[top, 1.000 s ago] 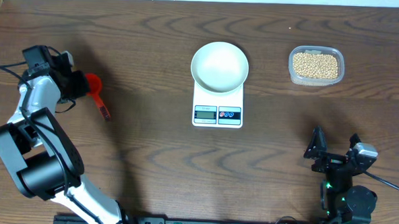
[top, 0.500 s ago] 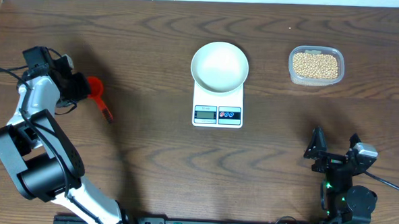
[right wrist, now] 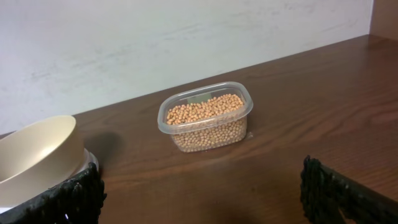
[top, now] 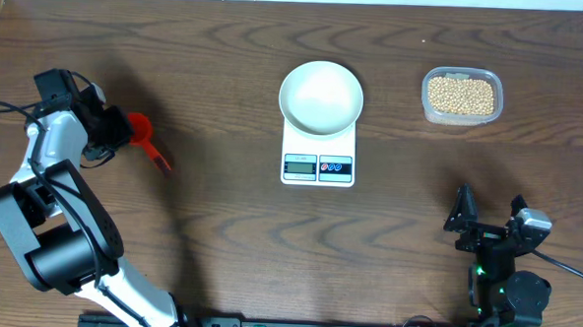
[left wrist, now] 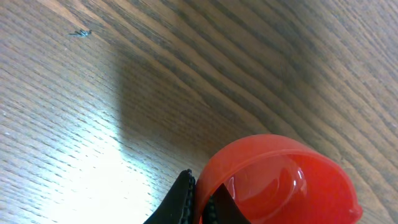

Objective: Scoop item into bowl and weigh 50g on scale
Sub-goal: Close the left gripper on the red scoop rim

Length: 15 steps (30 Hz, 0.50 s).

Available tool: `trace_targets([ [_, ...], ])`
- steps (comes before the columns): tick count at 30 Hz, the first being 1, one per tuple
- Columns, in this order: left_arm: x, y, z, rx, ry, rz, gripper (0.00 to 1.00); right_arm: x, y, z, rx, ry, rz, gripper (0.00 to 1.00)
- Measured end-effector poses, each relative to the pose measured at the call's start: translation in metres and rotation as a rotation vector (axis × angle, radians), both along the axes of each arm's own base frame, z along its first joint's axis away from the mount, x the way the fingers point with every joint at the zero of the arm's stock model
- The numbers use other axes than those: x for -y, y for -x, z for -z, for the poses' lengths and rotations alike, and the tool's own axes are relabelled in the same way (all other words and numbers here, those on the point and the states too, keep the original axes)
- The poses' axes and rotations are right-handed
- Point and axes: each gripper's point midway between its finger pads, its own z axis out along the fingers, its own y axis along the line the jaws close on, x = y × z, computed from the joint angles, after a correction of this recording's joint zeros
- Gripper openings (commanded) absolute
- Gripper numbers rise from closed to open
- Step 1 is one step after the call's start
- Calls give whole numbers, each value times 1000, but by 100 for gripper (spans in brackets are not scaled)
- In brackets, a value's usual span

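Beans [top: 460, 95] fill tub [top: 461, 122]; left gripper [top: 114, 128] seemingly clamps red scoop [left wrist: 280, 180]; right gripper [right wrist: 199, 196] gapes.

Bench [top: 220, 229]: dark brown, with wavy wood grain and paler streaks.
Bowl [top: 320, 96]: plain white, upper centre of the frame.
Scale [top: 318, 150]: white, with a grey display and reddish and bluish buttons beside it.
Beans [top: 460, 95]: tan-yellow, a speckled mass at upper right.
Tub [top: 427, 112]: clear and colourless.
Scoop [top: 138, 129]: bright glossy red, at the left.
Wall [right wrist: 124, 43]: off-white, faintly mottled.
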Motion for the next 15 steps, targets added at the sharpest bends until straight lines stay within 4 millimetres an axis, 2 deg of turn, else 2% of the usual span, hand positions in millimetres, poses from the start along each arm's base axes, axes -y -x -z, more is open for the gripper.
trace_targets([
  [11, 4, 5, 1, -25, 45, -61, 7, 0, 0, 0, 0, 0, 0, 99],
  [15, 4, 5, -12, -4, 35, -65, 7, 0, 0, 0, 0, 0, 0, 99],
])
